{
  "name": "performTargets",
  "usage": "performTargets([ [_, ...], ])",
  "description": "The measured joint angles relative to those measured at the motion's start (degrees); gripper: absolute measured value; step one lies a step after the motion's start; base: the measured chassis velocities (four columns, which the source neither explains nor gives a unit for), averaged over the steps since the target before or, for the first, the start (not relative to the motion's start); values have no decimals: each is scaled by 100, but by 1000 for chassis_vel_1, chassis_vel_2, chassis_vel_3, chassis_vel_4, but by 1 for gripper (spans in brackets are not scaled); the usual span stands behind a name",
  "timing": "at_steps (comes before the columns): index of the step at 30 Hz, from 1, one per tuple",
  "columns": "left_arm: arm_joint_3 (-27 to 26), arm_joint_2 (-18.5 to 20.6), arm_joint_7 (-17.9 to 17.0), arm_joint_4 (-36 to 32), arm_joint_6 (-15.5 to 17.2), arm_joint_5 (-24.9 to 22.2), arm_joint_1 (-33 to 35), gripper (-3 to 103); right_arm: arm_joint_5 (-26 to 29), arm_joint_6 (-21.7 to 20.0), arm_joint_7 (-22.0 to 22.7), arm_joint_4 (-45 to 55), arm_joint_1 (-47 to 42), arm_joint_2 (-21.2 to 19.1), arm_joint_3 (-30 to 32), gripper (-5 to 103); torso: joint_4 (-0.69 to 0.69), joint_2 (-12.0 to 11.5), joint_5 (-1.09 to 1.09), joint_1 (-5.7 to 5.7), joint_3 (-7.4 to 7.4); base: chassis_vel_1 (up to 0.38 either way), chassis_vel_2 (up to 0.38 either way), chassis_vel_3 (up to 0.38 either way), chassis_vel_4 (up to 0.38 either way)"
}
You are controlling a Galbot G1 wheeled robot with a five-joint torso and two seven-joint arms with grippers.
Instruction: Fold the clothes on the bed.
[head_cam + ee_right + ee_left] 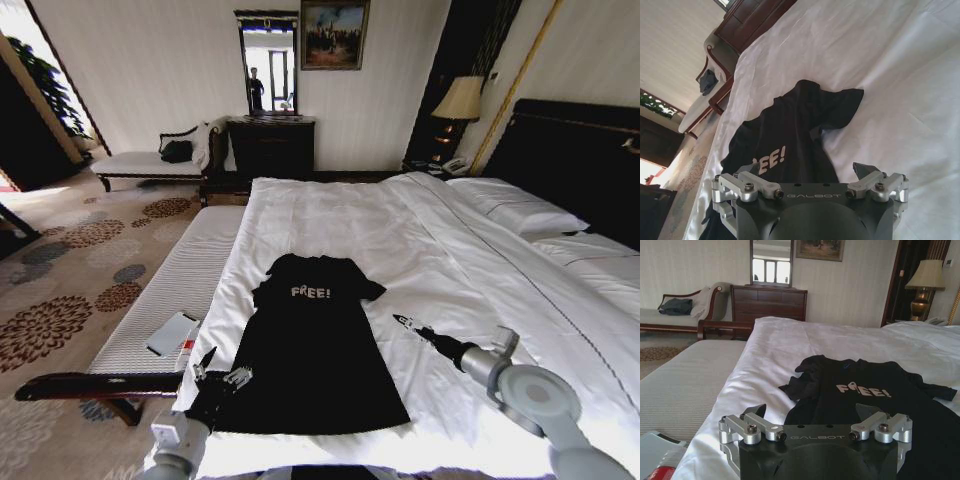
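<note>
Partly hidden: T-shirt (310, 350) hem corner behind left gripper (222, 374).

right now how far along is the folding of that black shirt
Nothing is folded yet: the black FREE! T-shirt lies spread flat on the bed. In hand: the left hand, open, sits at its lower left hem; the right hand, open, hovers beside it. All folds remain.

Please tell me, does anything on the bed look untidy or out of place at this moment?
Only slightly: the black T-shirt lies flat on the bed, but its left sleeve is somewhat bunched rather than spread out. Nothing looks spilled or damaged.
</note>
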Motion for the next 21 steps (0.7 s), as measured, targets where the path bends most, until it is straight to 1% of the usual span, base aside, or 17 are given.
performTargets([
  [2,28,85,-4,62,-1,-56,-118,100,185,-36,137,-250,296,-11,-107,100,2,0,1,0,0,0,0,0,0],
  [3,81,222,-27,154,13,-171,-306,100,345,-81,246,-532,547,-21,-148,100,-5,0,-2,0,0,0,0,0,0],
  [4,85,263,-32,180,21,-208,-345,100,363,-105,268,-702,678,-35,-191,100,-11,0,-4,0,0,0,0,0,0],
  [5,85,263,-32,180,21,-208,-345,100,363,-105,268,-702,678,-35,-191,100,-11,0,-4,0,0,0,0,0,0],
  [6,70,306,-40,201,25,-267,-369,100,344,-137,271,-1006,929,-64,-325,100,-11,0,-3,0,0,0,0,0,0],
  [8,-23,356,-43,210,28,-367,-370,100,199,-182,169,-1630,1485,-128,-639,100,2,0,-1,0,0,0,0,0,0],
  [9,-23,356,-43,210,28,-367,-370,100,199,-182,169,-1630,1485,-128,-639,100,2,0,-1,0,0,0,0,0,0],
  [12,-84,528,-46,260,41,-559,-532,100,38,-204,2,-2479,2116,-153,-957,100,3,0,0,-1,0,0,0,0,0],
  [14,-82,617,-69,313,57,-640,-649,100,-37,-207,-91,-2932,2458,-159,-1155,100,-11,0,-4,0,0,0,0,0,0],
  [16,-83,628,-74,322,62,-656,-660,100,-66,-208,-117,-3047,2559,-159,-1233,100,-8,0,-3,0,0,0,0,0,0],
  [17,-104,650,-80,342,70,-702,-666,100,-180,-209,-238,-3403,2887,-159,-1473,100,-2,0,-1,0,0,0,0,0,0],
  [19,-112,657,-82,348,72,-709,-663,100,-215,-209,-280,-3510,2992,-158,-1548,100,-1,0,-2,0,0,0,0,0,0],
  [21,-151,741,-85,381,91,-727,-618,100,-425,-209,-455,-3942,3454,-111,-1849,100,-1,1,0,-1,0,0,0,0,0],
])
